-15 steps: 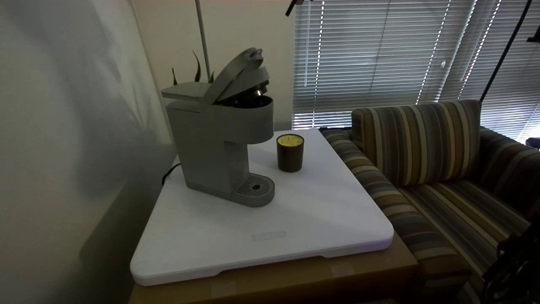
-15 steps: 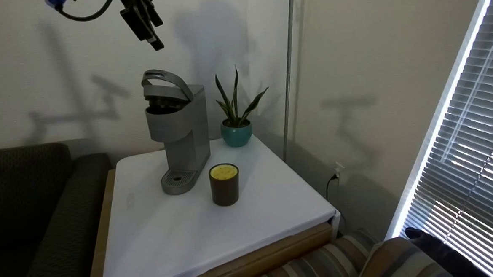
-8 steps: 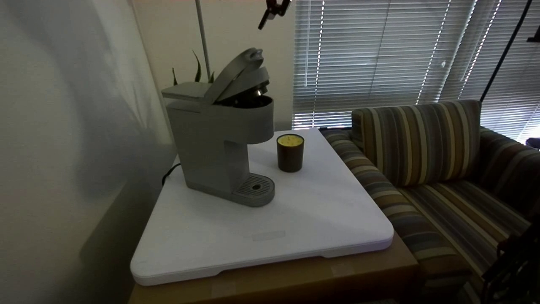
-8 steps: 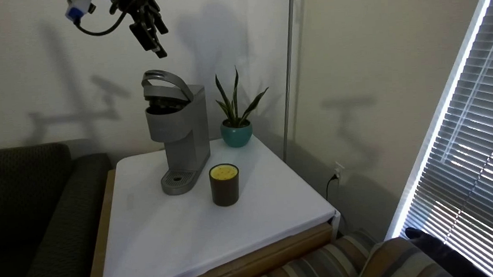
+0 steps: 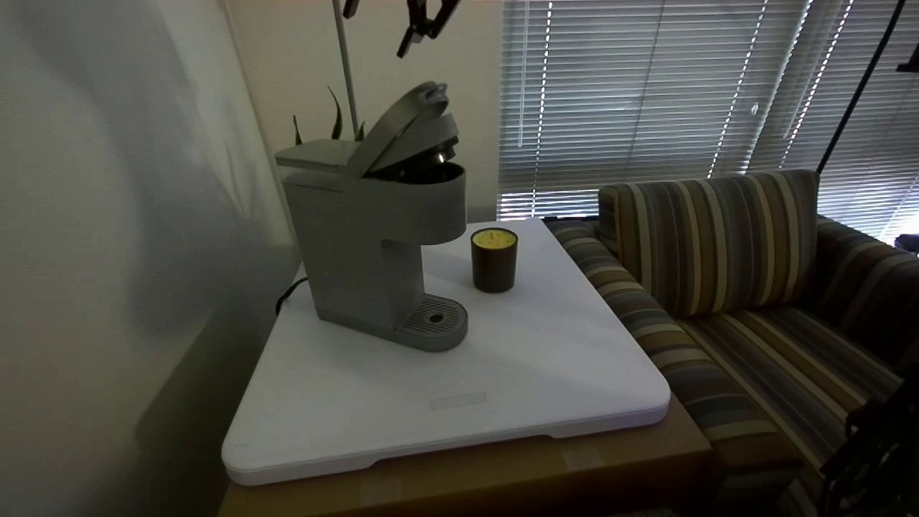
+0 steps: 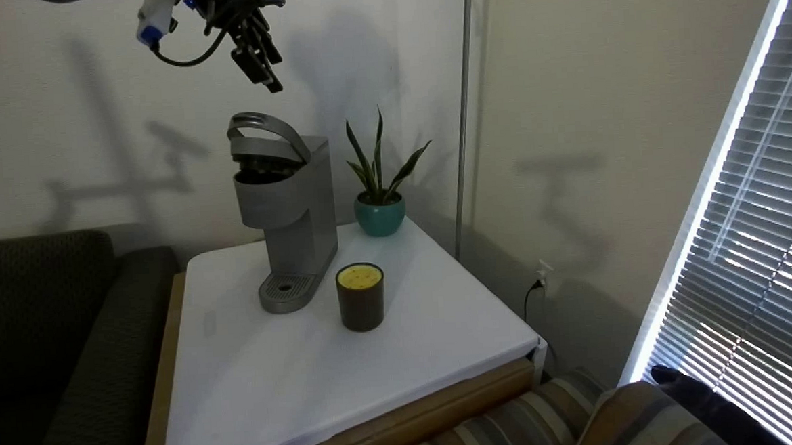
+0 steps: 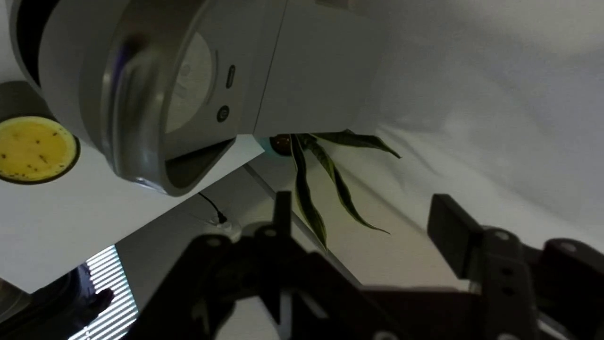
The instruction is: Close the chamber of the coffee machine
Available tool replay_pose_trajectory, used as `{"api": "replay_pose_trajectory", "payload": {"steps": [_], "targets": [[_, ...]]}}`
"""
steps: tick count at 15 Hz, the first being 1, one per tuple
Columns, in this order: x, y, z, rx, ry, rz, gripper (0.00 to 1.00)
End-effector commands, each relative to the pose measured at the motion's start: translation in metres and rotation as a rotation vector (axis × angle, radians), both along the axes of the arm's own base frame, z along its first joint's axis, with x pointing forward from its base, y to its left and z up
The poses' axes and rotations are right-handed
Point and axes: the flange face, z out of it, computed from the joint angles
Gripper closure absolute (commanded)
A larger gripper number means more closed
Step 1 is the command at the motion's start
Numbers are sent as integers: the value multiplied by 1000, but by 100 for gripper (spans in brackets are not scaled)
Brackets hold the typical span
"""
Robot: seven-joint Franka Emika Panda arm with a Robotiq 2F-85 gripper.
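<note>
Fingers (image 7: 454, 236) spread, above and apart from raised lid (image 5: 396, 131), coffee machine (image 6: 285, 204) on surface (image 5: 553, 359), its back near an edge, candle (image 6: 362, 309) near its front, free air before the lid.

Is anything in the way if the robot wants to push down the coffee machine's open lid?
Nothing visible is. In both exterior views, only air lies between the tool and the raised lid. The dark cup stands lower, beside the coffee machine.

Claw (image 7: 362, 208) now lower, shifted toward rear of coffee machine (image 5: 344, 244)
</note>
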Motion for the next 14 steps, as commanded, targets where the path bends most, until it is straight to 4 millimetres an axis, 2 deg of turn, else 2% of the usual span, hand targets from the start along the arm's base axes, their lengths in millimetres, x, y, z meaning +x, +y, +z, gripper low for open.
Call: {"api": "replay_pose_trajectory", "payload": {"steps": [1, 3, 7, 9, 14], "targets": [[5, 0, 12, 5, 11, -45, 55], [1, -1, 18, 31, 22, -61, 69], [-7, -1, 10, 99, 59, -82, 97], [-12, 2, 1, 124, 71, -86, 100], [-28, -2, -22, 133, 125, -114, 100]]}}
